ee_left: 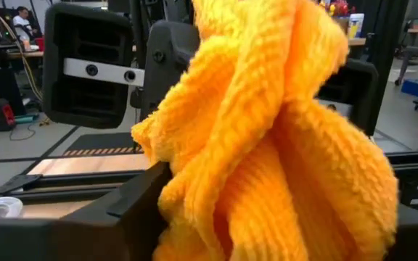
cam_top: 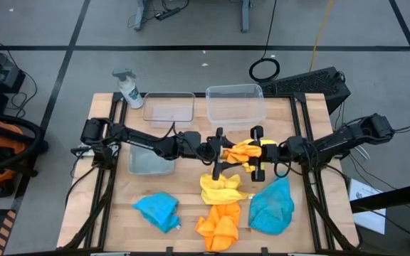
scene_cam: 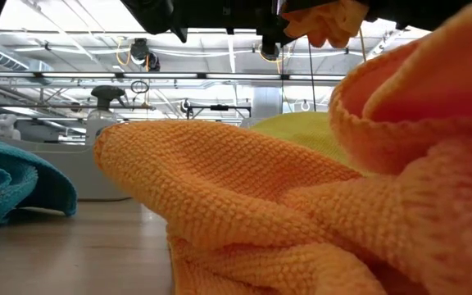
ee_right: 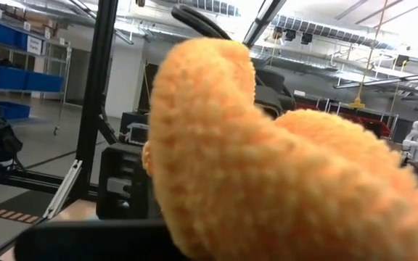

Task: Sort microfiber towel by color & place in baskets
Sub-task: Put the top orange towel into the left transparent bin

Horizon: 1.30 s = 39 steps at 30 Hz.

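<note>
Handover of the orange towel (cam_top: 242,151) above the table (cam_top: 191,206) centre. The right pincer (cam_top: 260,153) is clamped on the towel; the left pincer (cam_top: 219,151) stands wide with the cloth bunched between its fingers, not yet gripped. Close the left pincer fully on a thick fold before the right one lets go, or the cloth may drop. Judged next: carry it to an empty basket (cam_top: 235,104) at the far edge
</note>
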Motion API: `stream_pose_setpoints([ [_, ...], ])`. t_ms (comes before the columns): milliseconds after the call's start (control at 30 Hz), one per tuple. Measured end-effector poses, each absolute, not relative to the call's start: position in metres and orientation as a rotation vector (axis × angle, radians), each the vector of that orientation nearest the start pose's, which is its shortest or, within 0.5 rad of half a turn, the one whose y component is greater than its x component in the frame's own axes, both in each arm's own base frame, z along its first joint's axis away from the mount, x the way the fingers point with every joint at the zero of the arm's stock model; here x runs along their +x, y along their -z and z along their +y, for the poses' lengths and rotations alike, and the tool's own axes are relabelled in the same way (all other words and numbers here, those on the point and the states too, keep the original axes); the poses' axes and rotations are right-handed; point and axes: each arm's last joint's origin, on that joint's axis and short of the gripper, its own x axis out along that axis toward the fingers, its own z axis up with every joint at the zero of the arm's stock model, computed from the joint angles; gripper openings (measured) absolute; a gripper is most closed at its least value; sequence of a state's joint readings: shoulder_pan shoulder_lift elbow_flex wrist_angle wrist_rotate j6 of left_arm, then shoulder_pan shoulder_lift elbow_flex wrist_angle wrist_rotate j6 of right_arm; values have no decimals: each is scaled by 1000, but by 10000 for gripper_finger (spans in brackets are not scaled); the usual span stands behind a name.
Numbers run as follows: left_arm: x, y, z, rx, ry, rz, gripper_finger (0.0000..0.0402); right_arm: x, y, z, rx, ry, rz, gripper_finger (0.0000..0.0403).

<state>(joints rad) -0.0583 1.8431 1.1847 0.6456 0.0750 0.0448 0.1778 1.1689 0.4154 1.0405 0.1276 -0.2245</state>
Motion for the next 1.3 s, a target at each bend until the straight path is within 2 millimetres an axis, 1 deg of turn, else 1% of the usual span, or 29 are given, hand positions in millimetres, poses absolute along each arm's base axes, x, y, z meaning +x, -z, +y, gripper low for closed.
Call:
stream_pose_setpoints([
  [133,417,-253,-27,96,139,13,215,227,-250,36,-180,-17,-289,47],
  [267,417,-253,-27,141,180,10,159,227,-250,36,-178,-20,-291,47],
  [500,417,-253,-21,145,193,13,36,227,-250,36,-177,-11,-290,47],
  [533,417,-253,-20,142,204,13,23,227,-250,36,-176,-7,-289,47],
  [633,417,-251,-15,136,200,28,20,228,-249,34,-154,51,-266,50],
  [700,417,-250,-11,133,191,47,23,228,-247,32,-117,107,-230,63],
  [767,418,-247,-7,130,177,72,24,228,-244,31,-93,149,-185,87],
  [933,417,-242,4,124,154,122,21,226,-240,29,-58,176,-120,172],
  [1067,415,-242,12,95,134,155,20,220,-238,26,-42,259,-48,230],
  [1200,409,-249,14,93,128,191,20,211,-237,24,-7,277,23,272],
  [1300,405,-254,15,96,127,196,20,205,-236,24,18,269,71,291],
])
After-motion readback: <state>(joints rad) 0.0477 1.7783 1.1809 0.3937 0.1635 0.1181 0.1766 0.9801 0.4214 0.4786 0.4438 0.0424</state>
